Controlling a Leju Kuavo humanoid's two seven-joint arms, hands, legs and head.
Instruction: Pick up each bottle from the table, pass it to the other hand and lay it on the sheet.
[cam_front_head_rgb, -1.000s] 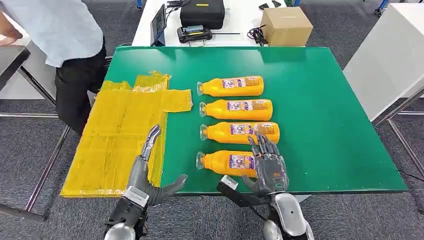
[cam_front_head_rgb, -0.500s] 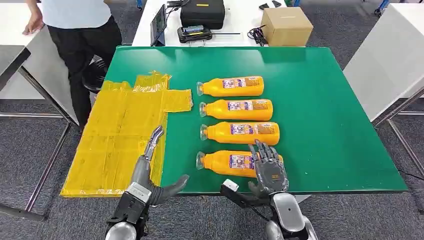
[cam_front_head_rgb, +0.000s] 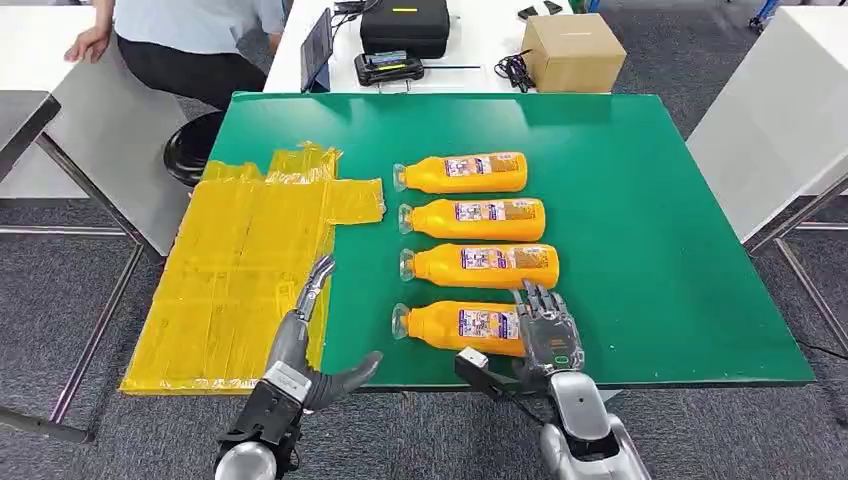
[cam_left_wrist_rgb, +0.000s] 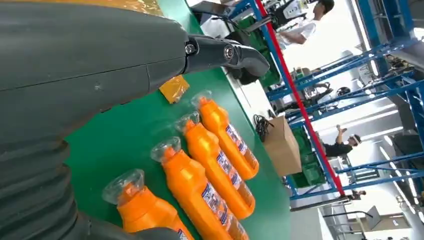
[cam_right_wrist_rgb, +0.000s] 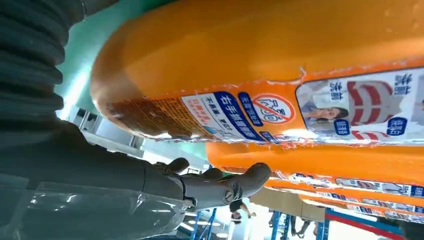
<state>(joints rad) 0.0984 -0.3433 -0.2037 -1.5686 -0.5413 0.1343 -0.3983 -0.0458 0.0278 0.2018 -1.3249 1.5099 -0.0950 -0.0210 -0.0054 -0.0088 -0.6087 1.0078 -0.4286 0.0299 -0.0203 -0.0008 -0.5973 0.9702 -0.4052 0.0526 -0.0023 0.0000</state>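
Since all four bottles lie on the green table (cam_front_head_rgb: 650, 250) and the yellow sheet (cam_front_head_rgb: 240, 270) at its left edge carries none, the task looks barely begun: no bottle lifted, passed or laid yet, as far as the pics show.

The bottles lie on their sides in a column near the table's middle, caps toward the sheet. The nearest bottle (cam_front_head_rgb: 460, 326), closest to the front edge, looks like the first pick. The right hand (cam_front_head_rgb: 545, 335) sits over its base end by the front edge, fingers spread apart. In the right wrist view the label fills the frame just beyond the thumb (cam_right_wrist_rgb: 220, 187), so the hand is v. close, but whether it touches I can't tell; it grips nothing for sure.

The left hand (cam_front_head_rgb: 315, 345) hangs at the front edge beside the sheet's near right corner, fingers apart, holding nothing, prob. waiting for the handover.

Left to do, by my read: grip bottle 1, lift, pass right to left, lay on sheet, then same for the other 3 (cam_front_head_rgb: 478, 220).

A person (cam_front_head_rgb: 190, 40) is beyond the far left corner.
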